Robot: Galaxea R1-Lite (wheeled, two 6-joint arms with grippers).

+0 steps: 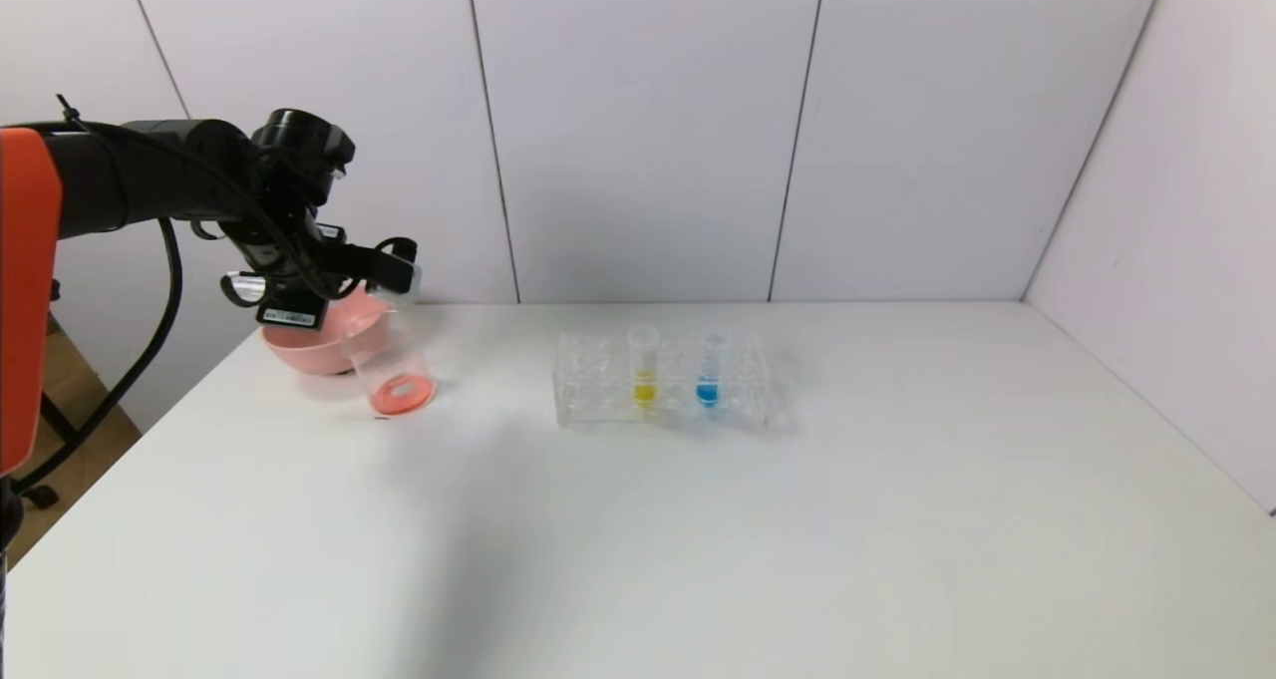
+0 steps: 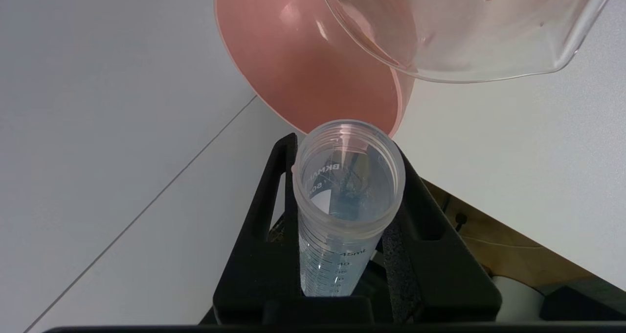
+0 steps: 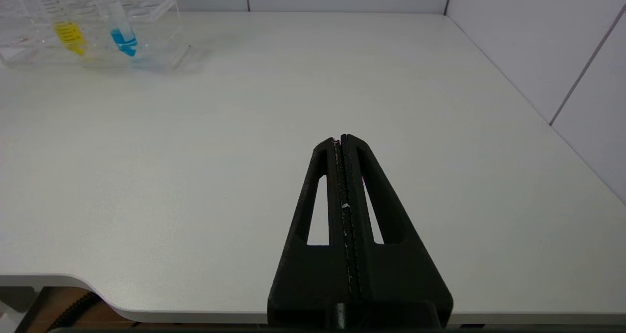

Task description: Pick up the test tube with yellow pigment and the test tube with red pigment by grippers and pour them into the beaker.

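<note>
My left gripper point(image 1: 397, 263) is shut on a clear graduated test tube point(image 2: 348, 196), tipped with its open mouth just above the beaker's rim. No liquid shows inside this tube. The clear beaker point(image 1: 391, 365) stands in front of the pink bowl with red-orange liquid in its bottom; its rim shows in the left wrist view point(image 2: 469, 74). The test tube with yellow pigment point(image 1: 644, 365) stands upright in the clear rack point(image 1: 593, 385), and also shows in the right wrist view point(image 3: 66, 27). My right gripper point(image 3: 341, 140) is shut and empty, low over the table's front right part, out of the head view.
A pink bowl point(image 1: 309, 345) sits behind the beaker at the table's far left point(image 2: 313, 64). A blue-liquid tube point(image 1: 709, 370) stands in the rack beside the yellow one point(image 3: 122, 32). White wall panels close the back and right side.
</note>
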